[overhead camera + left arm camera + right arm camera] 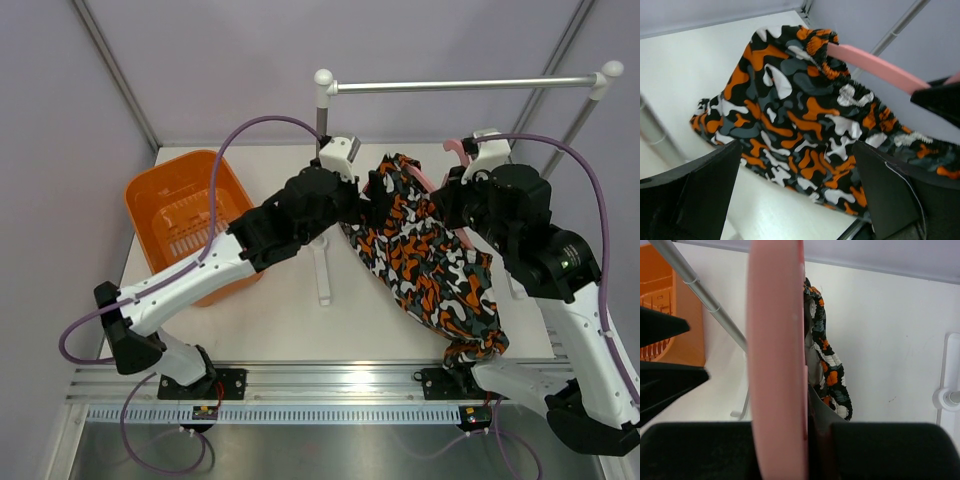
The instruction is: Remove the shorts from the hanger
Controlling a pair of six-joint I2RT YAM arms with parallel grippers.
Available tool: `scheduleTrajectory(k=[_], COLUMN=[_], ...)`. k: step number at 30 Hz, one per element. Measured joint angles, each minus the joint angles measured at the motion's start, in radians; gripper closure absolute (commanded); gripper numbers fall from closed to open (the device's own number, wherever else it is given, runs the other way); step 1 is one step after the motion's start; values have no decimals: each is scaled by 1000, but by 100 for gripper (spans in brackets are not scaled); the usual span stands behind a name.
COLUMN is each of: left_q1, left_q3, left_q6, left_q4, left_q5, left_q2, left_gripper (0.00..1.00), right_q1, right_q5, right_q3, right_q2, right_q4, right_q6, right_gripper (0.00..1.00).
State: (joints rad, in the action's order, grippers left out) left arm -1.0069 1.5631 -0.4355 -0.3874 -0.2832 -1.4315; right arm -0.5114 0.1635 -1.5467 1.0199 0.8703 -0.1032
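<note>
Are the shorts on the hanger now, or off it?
On. In the left wrist view the waistband of the shorts is bunched around the pink arm of the hanger, which sticks out of the fabric.

Top view overhead, far; wrist views close, sharing shorts [790, 125], hanger [775, 365].

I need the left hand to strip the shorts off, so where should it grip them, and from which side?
Probably the gathered elastic waistband of the shorts, where it bunches over the hanger: a thick ridge, easy to pinch. Come from the left, away from the right hand clamping the hanger; the open left hand faces it.
</note>
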Motion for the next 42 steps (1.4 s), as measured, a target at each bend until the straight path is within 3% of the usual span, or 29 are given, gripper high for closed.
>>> scheduleTrajectory(k=[13, 26, 38, 42], left_q1=[-22, -23, -23, -24], left_q3=[46, 76, 94, 102], left_q6=[-86, -101, -113, -115], left_q4=[216, 246, 243, 238], left_q5=[-28, -48, -56, -67], left_q2=[-187, -246, -292, -305], left_gripper=[1, 9, 27, 42], right_q1=[-14, -19, -25, -29], right_q5=[1, 27, 18, 11], right_q3=[0, 0, -2, -5], right_q2=[1, 5, 5, 5], right_q4=[20, 42, 41, 48], right_q6=[-7, -7, -11, -11], right_gripper=[100, 100, 100, 100])
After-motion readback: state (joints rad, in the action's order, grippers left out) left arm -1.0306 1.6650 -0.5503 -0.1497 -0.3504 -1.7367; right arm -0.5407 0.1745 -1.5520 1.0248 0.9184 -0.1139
